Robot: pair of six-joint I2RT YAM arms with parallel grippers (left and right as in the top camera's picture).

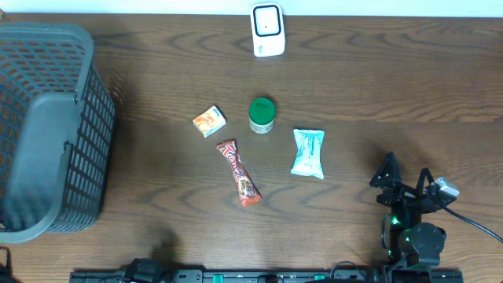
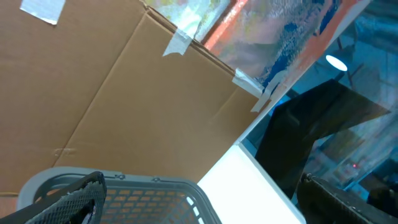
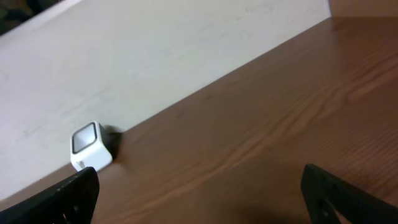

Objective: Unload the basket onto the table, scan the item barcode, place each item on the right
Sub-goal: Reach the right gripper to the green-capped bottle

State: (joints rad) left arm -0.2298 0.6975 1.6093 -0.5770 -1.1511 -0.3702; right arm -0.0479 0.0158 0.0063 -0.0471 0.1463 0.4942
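Black-fingered left pincer [image 2: 199, 193] and right pincer [image 1: 406, 178] both gape wide, holding nothing.

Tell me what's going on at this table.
Nothing is held yet: the right gripper and left gripper are open and empty. A small orange box, green-lidded jar, red snack bar and pale blue packet lie on the brown wooden table. The white barcode scanner stands at the far edge, a dark grey mesh basket at the left.
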